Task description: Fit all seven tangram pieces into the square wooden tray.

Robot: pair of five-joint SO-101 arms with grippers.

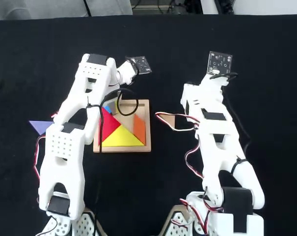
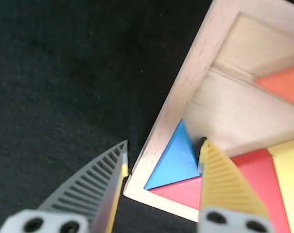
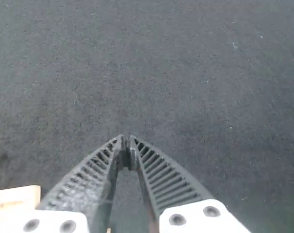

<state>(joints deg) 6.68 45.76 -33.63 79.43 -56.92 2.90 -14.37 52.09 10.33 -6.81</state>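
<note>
The square wooden tray (image 1: 147, 129) holds a red triangle (image 1: 109, 125), a yellow triangle (image 1: 121, 138), an orange piece (image 1: 139, 127) and a small blue triangle (image 2: 173, 160) in one corner. My left gripper (image 2: 164, 145) is open and straddles the tray wall (image 2: 185, 82) at that corner. One of its fingers is outside on the cloth, the other inside beside the blue triangle. A purple triangle (image 1: 40, 126) lies on the cloth left of the tray. A pale wooden piece (image 1: 168, 121) lies to the tray's right. My right gripper (image 3: 126, 141) is shut on nothing above bare cloth.
Black cloth covers the table. The left arm (image 1: 72, 132) hangs over the tray's left side. Red and white cables (image 1: 173, 124) loop from the right arm beside the pale piece. Bare wood (image 2: 244, 111) shows in the tray's far part.
</note>
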